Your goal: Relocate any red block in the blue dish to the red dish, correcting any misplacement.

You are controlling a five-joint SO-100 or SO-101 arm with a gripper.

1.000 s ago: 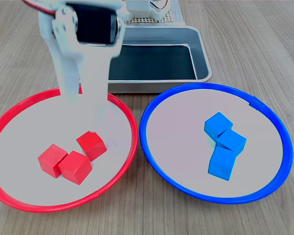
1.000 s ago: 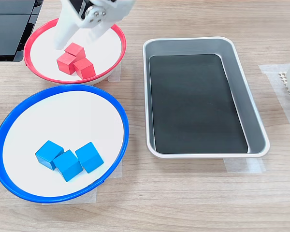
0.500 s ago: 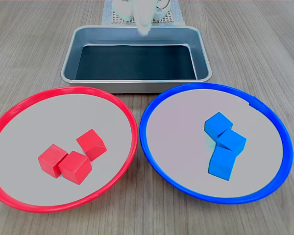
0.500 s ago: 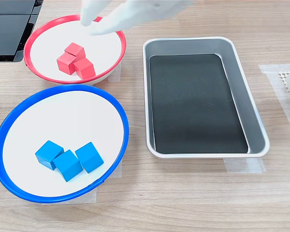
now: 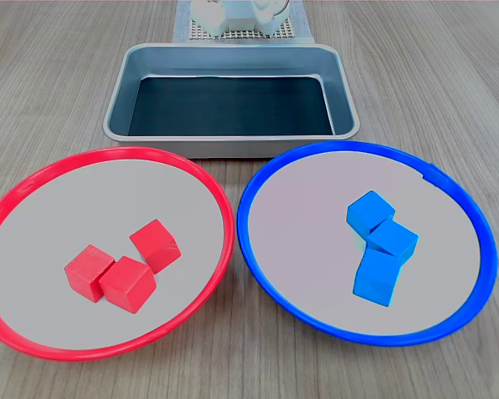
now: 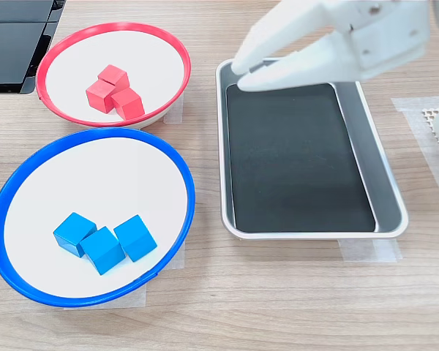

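Observation:
Three red blocks (image 5: 128, 283) (image 6: 113, 76) lie bunched together in the red dish (image 5: 108, 153) (image 6: 113, 26). Only three blue cubes (image 5: 370, 212) (image 6: 102, 248) sit in the blue dish (image 5: 358, 146) (image 6: 95, 133). In the second exterior view my white gripper (image 6: 240, 77) hangs over the top left corner of the metal tray, pointing toward the second exterior view's left. Its fingers stand a narrow gap apart with nothing between them. The gripper is out of the first exterior view.
The rectangular metal tray (image 5: 233, 51) (image 6: 293, 60) with a dark floor stands behind the dishes. My arm's base (image 5: 237, 17) on a mesh mat is behind it. A black slab (image 6: 18, 44) lies at the second exterior view's top left.
The gripper has lifted off the red dish and swung away over the metal tray. The three red blocks and three blue cubes have stayed put.

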